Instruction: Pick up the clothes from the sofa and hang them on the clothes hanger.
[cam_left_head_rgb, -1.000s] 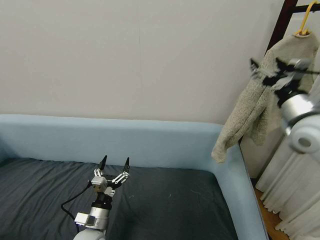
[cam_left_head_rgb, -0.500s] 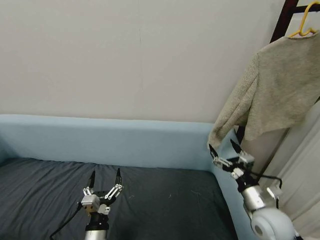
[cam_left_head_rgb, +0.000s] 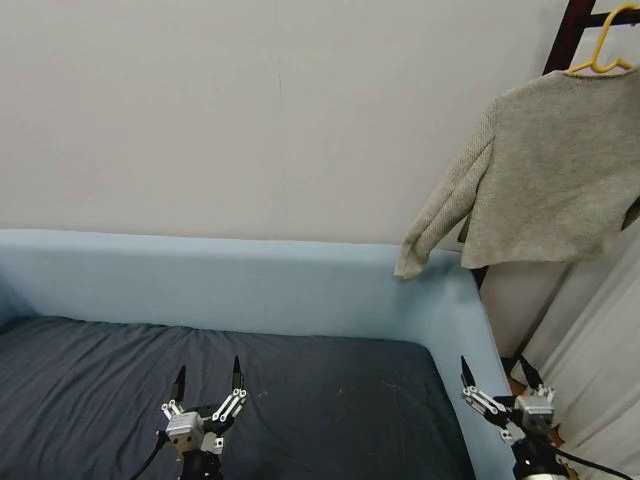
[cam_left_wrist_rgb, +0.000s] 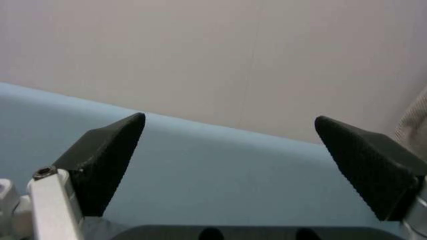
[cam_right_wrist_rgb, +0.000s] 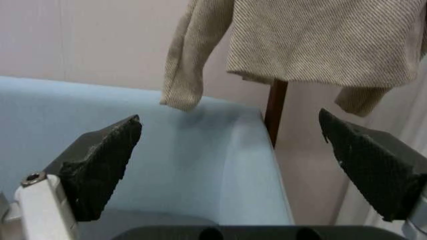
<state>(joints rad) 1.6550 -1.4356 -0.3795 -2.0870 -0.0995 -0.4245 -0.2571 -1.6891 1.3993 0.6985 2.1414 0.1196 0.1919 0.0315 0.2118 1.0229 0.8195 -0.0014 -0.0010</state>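
The beige sweater (cam_left_head_rgb: 545, 170) hangs on the yellow hanger (cam_left_head_rgb: 603, 55) at the far right, one sleeve dangling over the far right corner of the blue sofa (cam_left_head_rgb: 250, 280). The right wrist view adds the dark rack post (cam_right_wrist_rgb: 273, 112) under the sweater's hem. The left tool (cam_left_head_rgb: 209, 366) over the dark seat and the right tool (cam_left_head_rgb: 492, 365) by the sofa's right arm sit low and near, jaws spread wide, holding nothing.

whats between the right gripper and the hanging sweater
Nothing solid: in the right wrist view the right gripper, jaws open, faces bare air up to the sweater, with the sofa arm and rack post behind.
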